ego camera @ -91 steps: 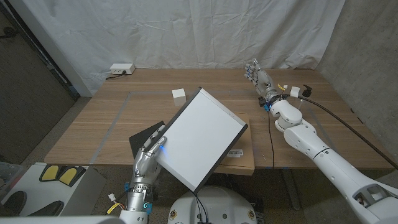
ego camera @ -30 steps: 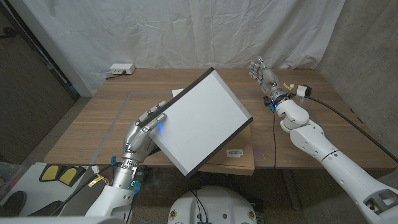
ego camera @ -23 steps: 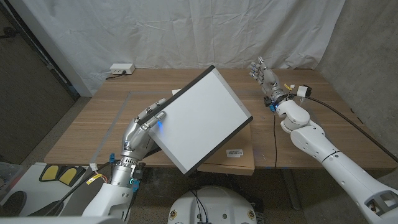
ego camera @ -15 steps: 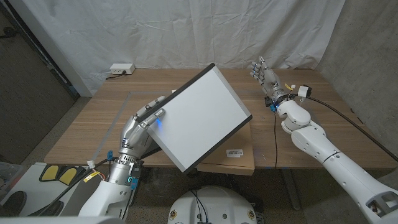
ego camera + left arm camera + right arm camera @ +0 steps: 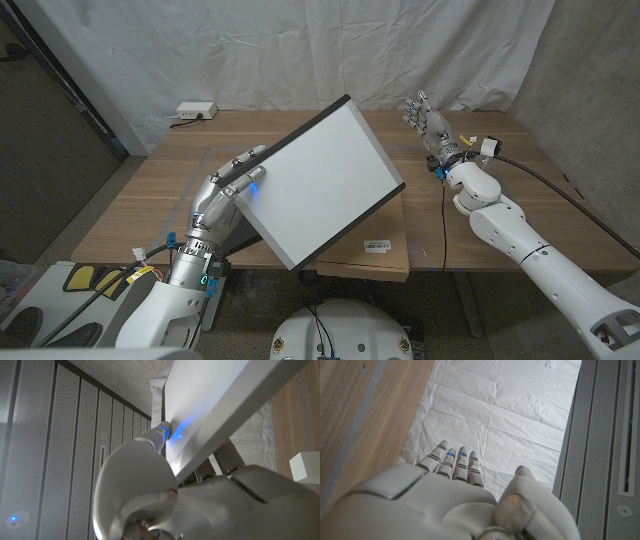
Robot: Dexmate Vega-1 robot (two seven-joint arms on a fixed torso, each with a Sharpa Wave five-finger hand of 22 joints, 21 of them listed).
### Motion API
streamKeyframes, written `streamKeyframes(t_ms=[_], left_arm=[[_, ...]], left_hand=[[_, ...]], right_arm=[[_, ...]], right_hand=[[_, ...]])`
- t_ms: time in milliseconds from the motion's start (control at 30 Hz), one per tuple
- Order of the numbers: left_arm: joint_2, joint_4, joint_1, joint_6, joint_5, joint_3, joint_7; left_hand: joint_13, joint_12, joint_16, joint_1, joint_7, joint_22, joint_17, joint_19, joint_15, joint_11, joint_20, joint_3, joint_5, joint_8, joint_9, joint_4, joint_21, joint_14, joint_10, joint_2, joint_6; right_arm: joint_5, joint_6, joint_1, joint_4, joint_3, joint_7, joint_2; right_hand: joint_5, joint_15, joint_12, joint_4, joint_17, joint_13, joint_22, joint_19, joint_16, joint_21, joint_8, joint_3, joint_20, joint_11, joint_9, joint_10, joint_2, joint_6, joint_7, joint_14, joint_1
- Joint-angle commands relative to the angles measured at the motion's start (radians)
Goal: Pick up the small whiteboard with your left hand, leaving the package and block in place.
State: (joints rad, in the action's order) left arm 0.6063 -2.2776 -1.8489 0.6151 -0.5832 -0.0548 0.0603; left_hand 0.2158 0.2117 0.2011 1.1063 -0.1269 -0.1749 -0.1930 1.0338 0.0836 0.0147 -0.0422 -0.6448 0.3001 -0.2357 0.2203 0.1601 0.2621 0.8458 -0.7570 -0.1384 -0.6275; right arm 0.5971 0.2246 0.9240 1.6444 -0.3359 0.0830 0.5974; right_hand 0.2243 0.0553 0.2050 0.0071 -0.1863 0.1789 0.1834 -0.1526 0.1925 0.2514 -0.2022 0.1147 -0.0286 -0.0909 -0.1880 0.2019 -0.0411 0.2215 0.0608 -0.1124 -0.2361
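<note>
Left hand [image 5: 232,180] grips the whiteboard [image 5: 322,185] by its left edge, thumb on top, fingers behind; board is lifted clear of the table [image 5: 150,200], tilted, so pickup looks done. Package [image 5: 375,250] lies flat beneath, partly hidden. Block [image 5: 305,466] sits apart on the table. Right hand [image 5: 425,118] hovers at the far side, fingers spread, holding nothing, out of the way.

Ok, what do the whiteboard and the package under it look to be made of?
Whiteboard: smooth glossy white face with a thin dark rim, likely coated board in a metal or plastic frame. Package: flat, matte brown with a printed white label, probably cardboard.
</note>
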Motion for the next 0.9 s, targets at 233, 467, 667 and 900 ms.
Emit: streamKeyframes(t_ms=[233,467,667,900], left_arm=[[-0.021,-0.023,-0.008,-0.008,0.021,0.04,-0.028],[-0.021,-0.024,0.008,-0.012,-0.008,0.049,-0.047],[-0.015,-0.054,0.002,-0.043,0.004,0.072,-0.04],[-0.023,-0.069,-0.007,-0.057,0.006,0.081,-0.043]], left_hand=[[0.004,0.002,-0.002,0.003,-0.002,-0.001,-0.003,0.007,0.002,0.006,0.001,-0.052,0.003,0.006,0.004,-0.033,-0.006,0.009,-0.01,-0.01,-0.011],[0.004,0.001,-0.002,0.004,0.001,-0.002,-0.003,0.01,0.003,0.007,0.001,-0.057,0.002,0.006,0.004,-0.031,-0.006,0.011,-0.01,-0.013,-0.014],[0.004,0.001,-0.002,0.003,0.001,-0.002,-0.003,0.011,0.003,0.006,0.001,-0.059,0.001,0.005,0.004,-0.032,-0.006,0.012,-0.012,-0.014,-0.018],[0.005,0.001,-0.002,0.0,0.002,-0.002,-0.003,0.011,0.004,0.01,0.002,-0.061,0.0,0.006,0.005,-0.033,-0.007,0.013,-0.014,-0.013,-0.019]], right_arm=[[-0.008,-0.003,0.007,0.02,-0.001,0.011,0.001],[-0.014,-0.004,0.018,0.038,0.006,0.024,0.008],[-0.008,-0.003,0.022,0.037,0.007,0.019,0.008],[-0.007,-0.011,0.023,0.044,0.004,0.02,0.009]], right_hand=[[-0.004,-0.002,0.007,-0.005,-0.003,0.006,0.003,-0.01,0.0,-0.002,0.002,0.001,0.0,0.0,-0.004,0.009,-0.008,0.008,0.003,-0.009,-0.001],[-0.004,-0.002,0.007,-0.006,-0.003,0.006,0.003,-0.011,-0.001,-0.004,0.002,0.0,0.0,0.0,-0.004,0.01,-0.009,0.008,0.002,-0.009,-0.001],[-0.004,-0.002,0.007,-0.006,-0.003,0.006,0.003,-0.011,-0.001,-0.005,0.003,0.0,0.0,0.001,-0.004,0.01,-0.009,0.008,0.003,-0.009,0.0],[-0.004,-0.002,0.007,-0.006,-0.003,0.006,0.004,-0.012,-0.001,-0.006,0.002,0.0,0.0,0.0,-0.004,0.01,-0.009,0.008,0.002,-0.009,0.0]])
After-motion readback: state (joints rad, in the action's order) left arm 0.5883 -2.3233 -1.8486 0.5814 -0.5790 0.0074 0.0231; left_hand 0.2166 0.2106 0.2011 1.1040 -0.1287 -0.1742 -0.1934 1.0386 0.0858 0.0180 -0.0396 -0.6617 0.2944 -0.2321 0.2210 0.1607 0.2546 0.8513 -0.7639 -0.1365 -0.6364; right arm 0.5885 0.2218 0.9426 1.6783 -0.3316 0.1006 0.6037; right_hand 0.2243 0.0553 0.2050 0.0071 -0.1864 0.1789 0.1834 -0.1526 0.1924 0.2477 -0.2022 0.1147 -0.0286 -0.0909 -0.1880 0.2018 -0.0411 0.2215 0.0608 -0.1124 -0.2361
